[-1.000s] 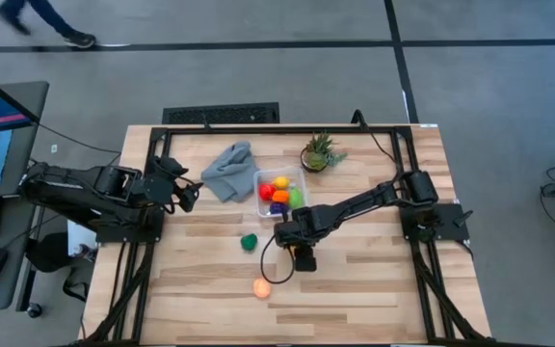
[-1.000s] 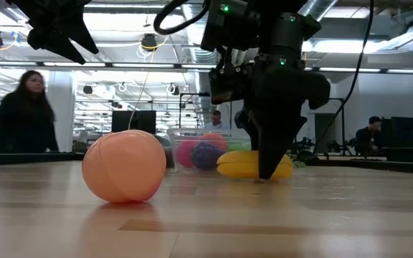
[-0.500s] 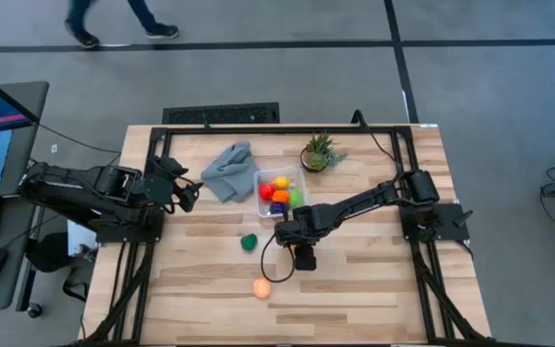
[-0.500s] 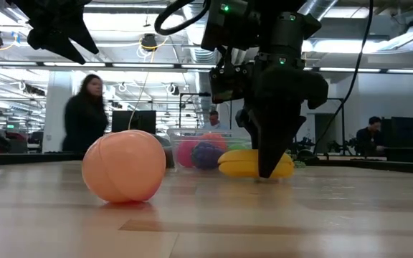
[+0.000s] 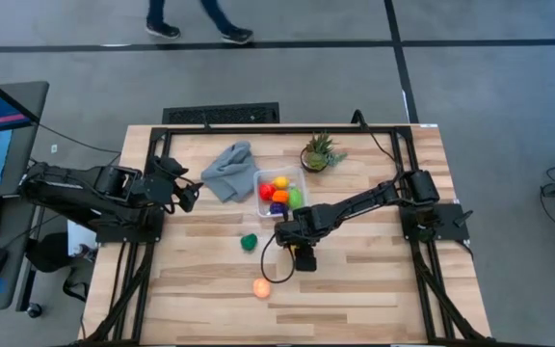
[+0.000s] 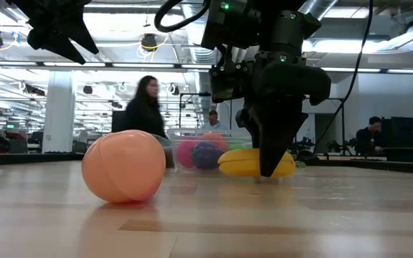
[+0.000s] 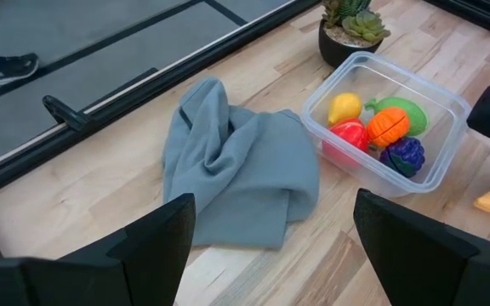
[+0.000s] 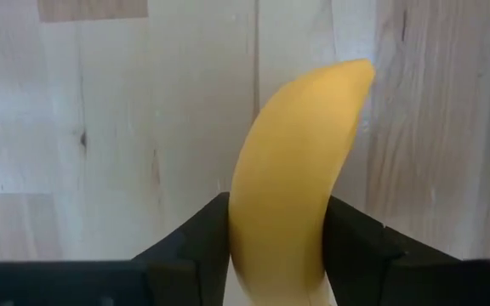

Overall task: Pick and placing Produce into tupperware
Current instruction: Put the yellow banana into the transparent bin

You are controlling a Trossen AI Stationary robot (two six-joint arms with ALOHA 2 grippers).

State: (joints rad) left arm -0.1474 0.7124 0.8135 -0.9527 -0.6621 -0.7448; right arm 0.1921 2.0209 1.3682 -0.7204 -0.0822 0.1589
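Right gripper [image 8: 275, 255] down at the table, fingers part open on either side of the banana [image 8: 292, 178]. In the right wrist view the banana runs straight out ahead between the two fingers, its long axis in line with the gripper's forward reach, tip curving slightly off to one side. In the low view the banana [image 6: 257, 163] lies at tabletop level; cannot tell whether it has cleared the wood.

Tub [image 5: 279, 192] sits just beyond this gripper, toward the far edge of the table, near but not touching. Already inside: red, yellow, orange, green and purple pieces. Judgement: closing on the banana is the step in hand; the carry to the tub is short.

Loose pieces: a green one [image 5: 249, 241] off to the gripper's left-arm side, a peach ball [image 5: 262, 286] nearer the front edge.

Left gripper [image 7: 266, 246] waits well apart at the table's left edge, fingers spread, holding nothing, facing the grey cloth [image 7: 236, 170]. Right arm is clearly nearer.
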